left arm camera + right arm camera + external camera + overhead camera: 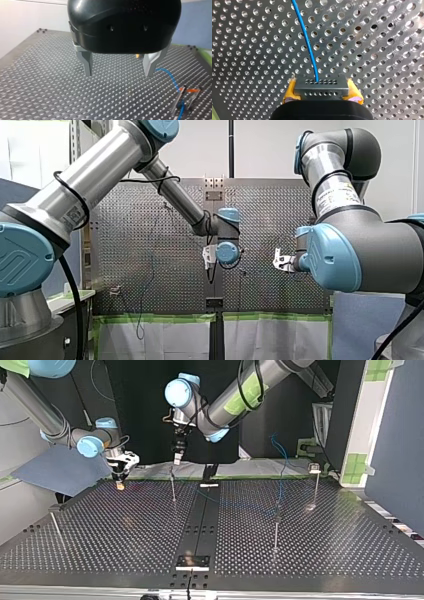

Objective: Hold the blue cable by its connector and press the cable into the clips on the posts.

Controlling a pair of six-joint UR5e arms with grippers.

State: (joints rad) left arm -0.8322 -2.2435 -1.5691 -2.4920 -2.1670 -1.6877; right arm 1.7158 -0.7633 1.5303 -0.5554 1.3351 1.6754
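Grasp step is done. The right gripper (pixel 322 90) has its yellow pads (pixel 289 92) closed on the grey connector (pixel 322 84). The blue cable (pixel 307 42) leaves the connector and runs off ahead of the fingers over the perforated table (pixel 387 50). The left gripper (pixel 118 73) hovers above the table with its metal fingers (pixel 86 63) spread wide and nothing between them.

Clipping looks mostly left to do, as a judgement. In the left wrist view the cable passes just beside 1 finger and drops to a post with a clip (pixel 180 98) off to the side of the gripper. It meets the top of that post, but whether it is seated cannot be told. No other clip can be read as filled.

What each view adds:
- Only the right wrist view proves the hold on the connector. In the top view that gripper, at the left of the frame, is small and shows just a yellow spot at its tip.
- Only the top view lays out 4 thin posts:
  - centre-left post (pixel 173 491), right below the left gripper
  - lower-right-of-centre post (pixel 276 532)
  - right post (pixel 315 487)
  - far-left post (pixel 55 525)
- The top view also shows the cable as a blue line in the upper right, dropping toward the lower-right-of-centre post.
- The front view gives arm poses only, with both wrists near the frame's centre. Fingers and clips are too small to read there.
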